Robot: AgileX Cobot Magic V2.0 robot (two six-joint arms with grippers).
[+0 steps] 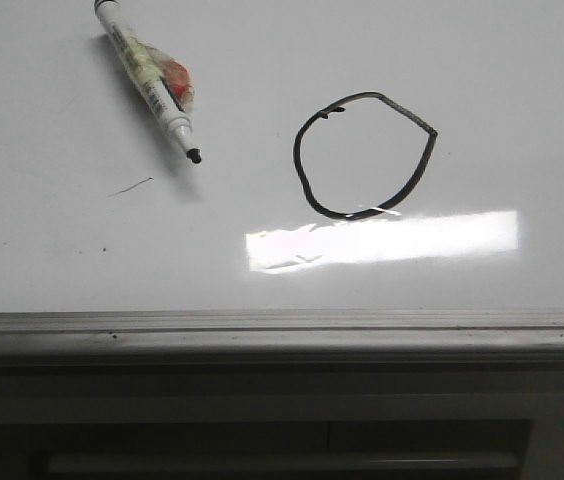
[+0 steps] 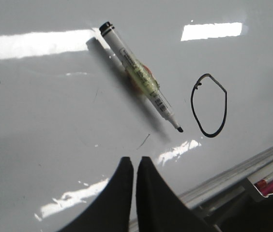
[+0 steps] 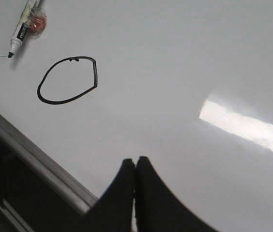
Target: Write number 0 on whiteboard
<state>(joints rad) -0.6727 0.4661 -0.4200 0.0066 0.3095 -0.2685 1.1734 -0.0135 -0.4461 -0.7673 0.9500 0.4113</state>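
Observation:
The number 0 [image 1: 364,155] is a thin black loop with an angular corner, drawn mid-board on the whiteboard [image 1: 482,70]. It also shows in the left wrist view [image 2: 209,105] and in the right wrist view [image 3: 68,79]. An uncapped black marker [image 1: 152,80] wrapped in tape lies flat on the board to the loop's far left, tip toward me. My left gripper [image 2: 134,160] hovers over the board near its front edge, jaws shut and empty. My right gripper [image 3: 136,160] is shut and empty above the board's right front. Neither gripper shows in the front view.
A grey metal rail [image 1: 282,325] runs along the board's near edge. A short faint stray stroke [image 1: 130,187] lies below the marker's tip. A tray holding red markers [image 2: 272,181] sits below the rail. A bright light strip [image 1: 382,238] reflects near the loop.

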